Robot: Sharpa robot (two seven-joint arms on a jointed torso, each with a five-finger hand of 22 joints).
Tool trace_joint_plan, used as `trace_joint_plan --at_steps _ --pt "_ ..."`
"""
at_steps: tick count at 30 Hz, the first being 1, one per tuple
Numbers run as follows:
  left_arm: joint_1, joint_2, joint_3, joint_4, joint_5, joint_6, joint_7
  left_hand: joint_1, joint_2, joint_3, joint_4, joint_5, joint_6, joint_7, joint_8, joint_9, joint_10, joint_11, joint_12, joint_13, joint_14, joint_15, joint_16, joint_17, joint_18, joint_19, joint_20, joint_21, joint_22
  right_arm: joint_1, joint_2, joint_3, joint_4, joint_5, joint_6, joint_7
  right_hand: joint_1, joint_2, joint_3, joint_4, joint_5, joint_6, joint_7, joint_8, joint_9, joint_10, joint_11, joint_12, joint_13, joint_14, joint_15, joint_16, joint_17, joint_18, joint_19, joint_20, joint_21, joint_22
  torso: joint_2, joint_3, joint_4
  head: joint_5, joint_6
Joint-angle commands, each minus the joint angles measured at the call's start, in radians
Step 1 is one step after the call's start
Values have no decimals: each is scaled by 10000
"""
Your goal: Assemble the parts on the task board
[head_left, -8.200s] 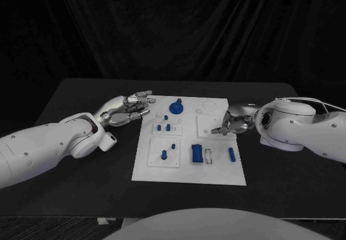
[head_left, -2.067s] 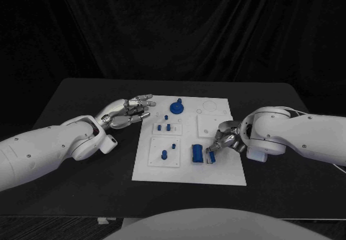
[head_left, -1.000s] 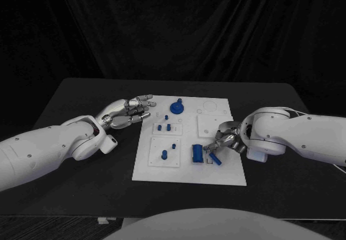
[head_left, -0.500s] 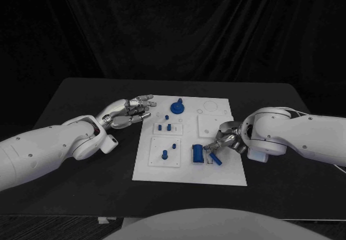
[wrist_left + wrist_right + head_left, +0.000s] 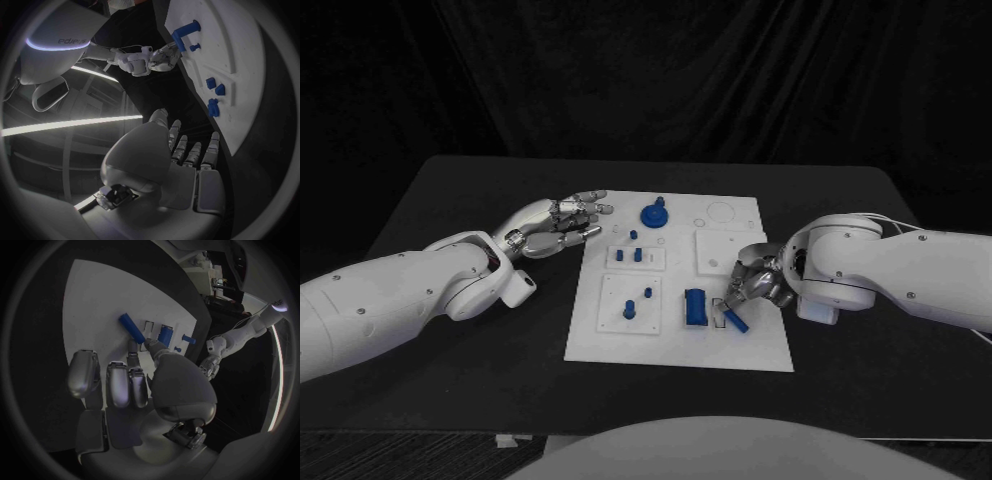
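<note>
The right hand sits over the near right part of the task board, pinching a slim blue bar by its far end between thumb and a finger, the other fingers curled in beside them. The right wrist view shows the same bar slanting out from the fingertips over the white plate. In the head view its near end points toward the robot and somewhat to the right, just right of a narrow outlined slot, which in turn lies just right of the blue rectangular block.

The step in hand looks to be seating the bar in that slot — so the bar should first be swung parallel to the slot's long edges, then carried a little left until it lies over the outline. Lowering one end in first and letting the rest settle should spare it from jamming on the rim. I'd keep the pinch light and clear of the block beside it.

The left hand waits beyond the board's far left edge, fingers loosely bent and apart, holding nothing — it needs no part in this.
</note>
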Motion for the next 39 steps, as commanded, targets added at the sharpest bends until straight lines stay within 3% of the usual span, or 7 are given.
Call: trace_joint_plan --at_steps 1,10,23,28,31,35,39 --pt "-16 21 10 13 87 78 125 64 38 49 9 47 -45 41 50 -4 16 47 10 10 63 -5 5 6 -78 47 24 68 -13 -34 10 -24 2 -123 434 -50 101 5 -2 -76 -75 32 -2 3 -31 1043 82 26 2632 503 65 19 2 82 -25 48 -47 1545 0 3 0 -2 1" --pt "-22 23 10 11 87 85 132 64 38 49 9 47 -45 41 50 -4 16 47 10 10 63 -5 5 6 -78 47 24 68 -13 -66 109 -24 -42 -125 511 -54 174 23 -34 -227 -789 145 -23 95 -87 1043 69 26 2632 501 59 7 1 83 -9 48 -75 1553 0 1 0 12 1" --pt "-28 19 10 3 87 113 108 76 38 60 3 61 -39 46 53 -3 17 52 20 11 66 -2 5 7 -80 49 25 70 -11 -98 81 -24 -80 -125 552 -59 -503 -75 -748 548 -3076 -27 -3 200 -168 1043 92 26 2632 498 78 -33 -19 101 -12 59 -247 1542 -2 2 1 21 1" --pt "-32 31 10 -8 87 129 101 76 38 60 3 61 -39 46 53 -3 17 52 20 11 66 -2 5 7 -80 49 25 70 -11 -99 55 -23 -80 -125 678 -11 -405 -213 -867 808 -3396 -238 43 171 -204 1043 128 26 2632 473 104 -86 -96 144 -98 79 -521 1480 -1 2 0 14 1" --pt "-33 31 10 -8 87 136 95 82 47 69 4 65 -35 48 54 -2 15 54 9 10 63 -1 5 7 -80 48 25 70 -17 -99 31 -23 -77 -125 813 50 -265 -226 -866 903 -3319 -366 79 148 -226 1043 161 26 2632 444 134 -127 -154 164 -149 103 -661 1449 -3 3 -3 25 1" --pt "-35 25 10 -6 87 140 85 82 47 69 4 65 -35 48 54 -2 15 54 9 10 63 -1 5 7 -80 48 25 70 -17 -99 -17 -23 -67 -125 1059 156 435 -133 -712 618 -1612 -650 174 110 -288 1043 246 26 2632 375 206 -199 -252 212 -272 165 -985 1383 -3 3 -5 48 1" --pt "-36 21 10 -6 87 146 74 82 47 69 4 65 -35 48 54 -2 15 54 9 10 63 -1 5 7 -80 48 25 70 -17 -99 -64 -23 -55 -125 1299 226 745 -102 -648 340 -819 -934 263 58 -353 1043 324 26 2632 310 273 -251 -324 268 -403 225 -1336 1308 1 3 0 32 1"
